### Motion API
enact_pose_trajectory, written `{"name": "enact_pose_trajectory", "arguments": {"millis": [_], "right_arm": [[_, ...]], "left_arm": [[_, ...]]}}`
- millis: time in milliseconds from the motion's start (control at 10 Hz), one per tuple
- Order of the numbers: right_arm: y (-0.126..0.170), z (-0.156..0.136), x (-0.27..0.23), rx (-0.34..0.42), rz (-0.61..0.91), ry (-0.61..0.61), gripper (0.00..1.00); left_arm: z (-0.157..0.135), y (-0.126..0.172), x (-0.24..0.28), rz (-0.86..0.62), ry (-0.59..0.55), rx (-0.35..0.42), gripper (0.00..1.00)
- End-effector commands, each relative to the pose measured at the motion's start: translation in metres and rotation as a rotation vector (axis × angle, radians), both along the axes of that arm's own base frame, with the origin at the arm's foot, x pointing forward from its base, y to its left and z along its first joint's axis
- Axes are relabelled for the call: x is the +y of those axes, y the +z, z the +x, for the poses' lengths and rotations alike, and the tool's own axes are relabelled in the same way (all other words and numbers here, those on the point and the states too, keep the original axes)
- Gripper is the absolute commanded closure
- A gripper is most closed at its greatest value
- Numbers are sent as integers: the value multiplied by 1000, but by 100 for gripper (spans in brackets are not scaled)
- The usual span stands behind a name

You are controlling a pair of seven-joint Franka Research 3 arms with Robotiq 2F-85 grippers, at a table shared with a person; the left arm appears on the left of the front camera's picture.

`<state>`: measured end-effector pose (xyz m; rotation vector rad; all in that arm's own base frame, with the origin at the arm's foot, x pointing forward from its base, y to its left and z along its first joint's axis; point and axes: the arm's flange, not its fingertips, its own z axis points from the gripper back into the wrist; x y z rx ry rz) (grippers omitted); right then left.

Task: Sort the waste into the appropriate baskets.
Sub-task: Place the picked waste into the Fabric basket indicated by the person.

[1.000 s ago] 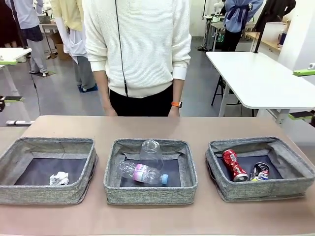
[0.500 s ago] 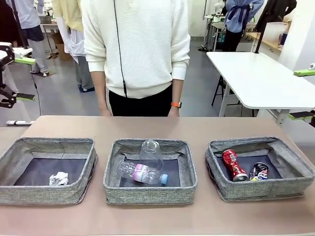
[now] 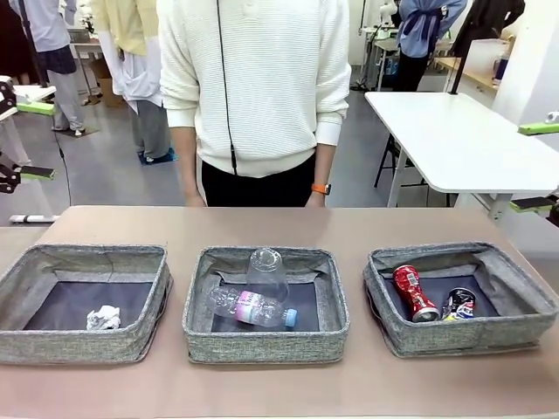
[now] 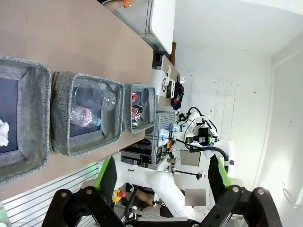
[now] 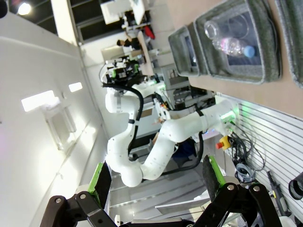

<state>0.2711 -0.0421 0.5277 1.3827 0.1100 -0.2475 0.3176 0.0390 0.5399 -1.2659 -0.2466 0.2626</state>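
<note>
Three grey woven baskets stand in a row on the table. The left basket (image 3: 79,343) holds a crumpled white paper wad (image 3: 103,318). In the middle basket (image 3: 262,345) lie a clear plastic cup (image 3: 267,269) and a clear bottle (image 3: 251,307) with pink label and blue cap. A red soda can (image 3: 416,293) and a dark crushed can (image 3: 460,305) lie in the right basket (image 3: 472,340). My left gripper (image 3: 37,140) hangs open off the table's left end, and my right gripper (image 3: 534,166) hangs open off its right end. Both the left gripper (image 4: 162,172) and the right gripper (image 5: 156,177) have nothing between the fingers.
A person in a white sweater (image 3: 258,87) stands at the far edge, hands down by the tabletop. A white table (image 3: 463,140) stands behind at the right. Bare brown tabletop (image 3: 279,227) lies behind and in front of the baskets.
The person has shifted a little to the right. My left gripper has come slightly farther into view at the left edge. The waste and baskets have not moved.
</note>
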Motion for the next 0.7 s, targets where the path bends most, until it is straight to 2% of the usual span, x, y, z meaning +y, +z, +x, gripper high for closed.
{"name": "enact_pose_trajectory", "arguments": {"millis": [0,600], "right_arm": [[2,1,0,-24,15,7,0],[2,1,0,-24,15,7,0]], "left_arm": [[1,1,-2,-19,-5,-10,0],[1,1,-2,-19,-5,-10,0]]}}
